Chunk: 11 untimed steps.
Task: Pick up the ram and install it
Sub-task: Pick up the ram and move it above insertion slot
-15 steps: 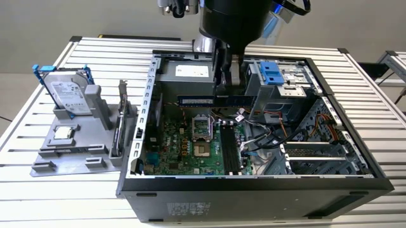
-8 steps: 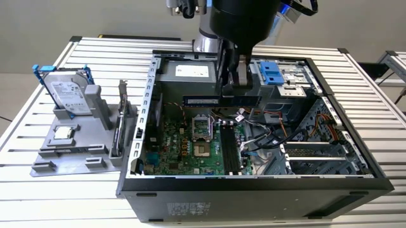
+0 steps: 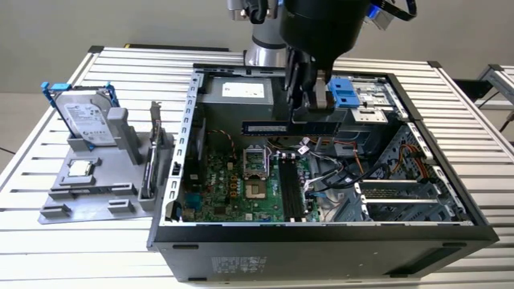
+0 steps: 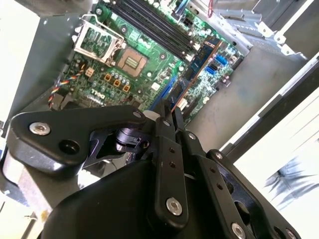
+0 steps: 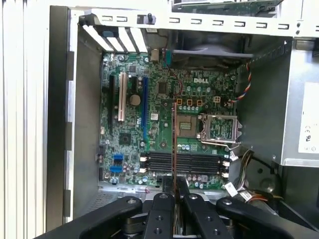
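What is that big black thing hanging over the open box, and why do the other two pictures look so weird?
That black thing is a robot arm. The exterior view comes from a camera standing apart, so it sees the whole table. Both wrist views come from cameras riding on the arm. They look past its jaws into an open computer case. The jaws are shut on the ram, a thin memory stick, held above the green board inside the case. Beside the case, on the exterior view's left, a grey stand holds a hard drive.
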Motion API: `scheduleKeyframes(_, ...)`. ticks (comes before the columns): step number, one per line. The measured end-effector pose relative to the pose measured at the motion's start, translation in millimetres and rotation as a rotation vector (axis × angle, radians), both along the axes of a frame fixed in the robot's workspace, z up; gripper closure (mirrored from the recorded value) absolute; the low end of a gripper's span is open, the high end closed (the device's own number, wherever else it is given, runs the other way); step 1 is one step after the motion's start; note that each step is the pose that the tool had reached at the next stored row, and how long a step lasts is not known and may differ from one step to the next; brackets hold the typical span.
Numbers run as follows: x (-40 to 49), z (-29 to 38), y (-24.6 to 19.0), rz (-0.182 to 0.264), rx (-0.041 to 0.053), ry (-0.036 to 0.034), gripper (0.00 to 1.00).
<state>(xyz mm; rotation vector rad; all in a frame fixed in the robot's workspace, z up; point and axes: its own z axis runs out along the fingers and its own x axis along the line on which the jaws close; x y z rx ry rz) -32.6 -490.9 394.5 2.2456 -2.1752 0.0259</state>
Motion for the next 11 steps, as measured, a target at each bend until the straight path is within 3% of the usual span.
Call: scheduleKeyframes(11, 17.6, 0.0, 0.0, 0.000, 0.0001, 0.0022, 1.00)
